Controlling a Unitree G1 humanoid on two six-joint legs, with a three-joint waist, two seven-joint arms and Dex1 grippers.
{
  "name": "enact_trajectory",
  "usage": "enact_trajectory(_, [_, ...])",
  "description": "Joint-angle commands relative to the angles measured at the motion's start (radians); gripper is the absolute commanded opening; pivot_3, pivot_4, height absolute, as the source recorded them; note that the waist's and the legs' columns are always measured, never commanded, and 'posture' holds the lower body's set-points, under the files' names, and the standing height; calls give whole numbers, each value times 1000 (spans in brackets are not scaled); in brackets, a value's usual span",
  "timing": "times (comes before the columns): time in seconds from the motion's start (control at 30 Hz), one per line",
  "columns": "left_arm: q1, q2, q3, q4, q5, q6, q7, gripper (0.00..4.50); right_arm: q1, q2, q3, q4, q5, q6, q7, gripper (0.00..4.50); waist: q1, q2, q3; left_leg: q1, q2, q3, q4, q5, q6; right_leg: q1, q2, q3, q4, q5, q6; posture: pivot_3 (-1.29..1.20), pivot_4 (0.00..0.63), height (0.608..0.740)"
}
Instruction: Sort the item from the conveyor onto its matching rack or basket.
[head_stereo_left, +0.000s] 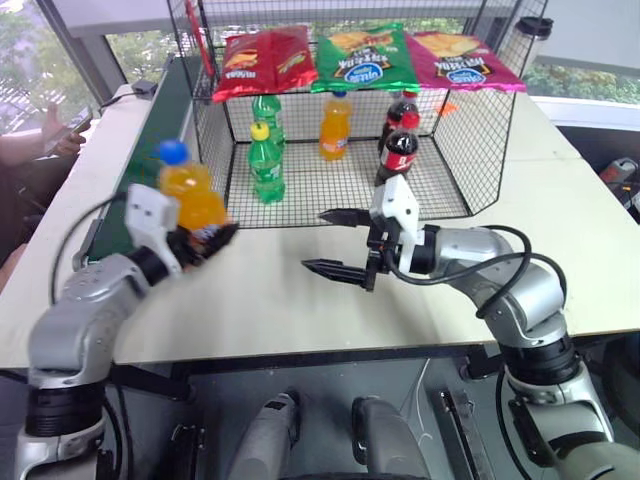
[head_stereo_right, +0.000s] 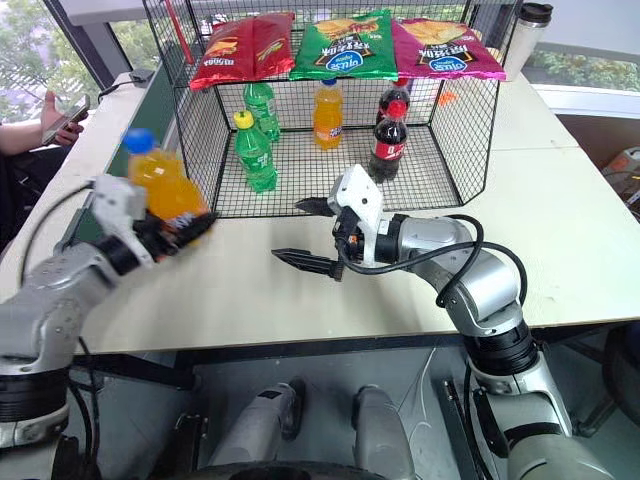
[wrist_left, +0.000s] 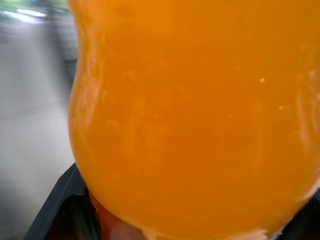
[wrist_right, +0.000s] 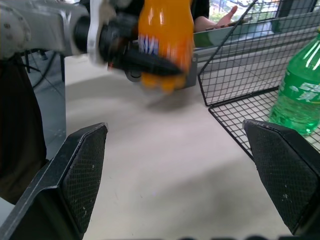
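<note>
I have the orange soda bottle (head_stereo_left: 190, 195) in my left gripper (head_stereo_left: 205, 240). My two black fingers pinch it low down, around the dark label band, and the blue cap points up. The bottle is off the conveyor (head_stereo_left: 165, 130) now. It hangs in the air above the pale table (head_stereo_left: 270, 300), just in front of the left corner of the black wire cage (head_stereo_left: 455, 150).

My right gripper (head_stereo_left: 338, 243) waits near the middle of the table, just in front of the cage. Its fingers are spread wide apart and hold nothing. They point sideways toward the bottle.

So I think the picking up is done, and the carrying step is on. The bottle is not in the cage yet.

Inside the cage I see green bottles (head_stereo_left: 265, 160) on the left, an orange bottle (head_stereo_left: 335, 125) in the middle and dark cola bottles (head_stereo_left: 400, 140) on the right. My bottle matches the orange one.

Next, I think I must bring my bottle across to the waiting right fingers, or lift it over the cage's front floor edge. It should stay upright and not bump the green bottles.
</note>
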Motion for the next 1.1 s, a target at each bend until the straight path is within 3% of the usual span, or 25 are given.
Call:
enact_trajectory(0.03, [-72,27,-80,-27,17,-49,-106,3003,-26,-5,-6,-9,-1,-14,5,4500,-1,0,0,0,0,0,0,0,0,0,0,0,0,0,0,0,150,739])
enact_trajectory(0.33, [-186,-52,-285,64,100,-156,-257,3003,-28,-13,-11,-10,-3,-2,-12,4500,0,0,0,0,0,0,-1,0,0,-1,0,0,0,0,0,0,150,739])
enact_trajectory(0.97, [-205,-165,-359,105,163,-196,-295,3003,-96,30,0,62,-34,-23,-45,4500,0,0,0,0,0,0,-1,0,1,0,0,0,0,0,0,0,150,739])
enact_trajectory(1.07, [-211,-175,-354,112,164,-197,-293,3003,-100,42,-3,75,-42,-28,-52,3678,-1,0,0,0,0,0,-1,1,1,0,0,0,0,0,0,0,150,739])
enact_trajectory(1.1, [-212,-176,-353,113,163,-198,-291,3003,-100,44,-4,74,-41,-27,-51,3200,0,0,0,0,0,0,-1,1,2,-1,0,0,1,0,0,0,150,739])
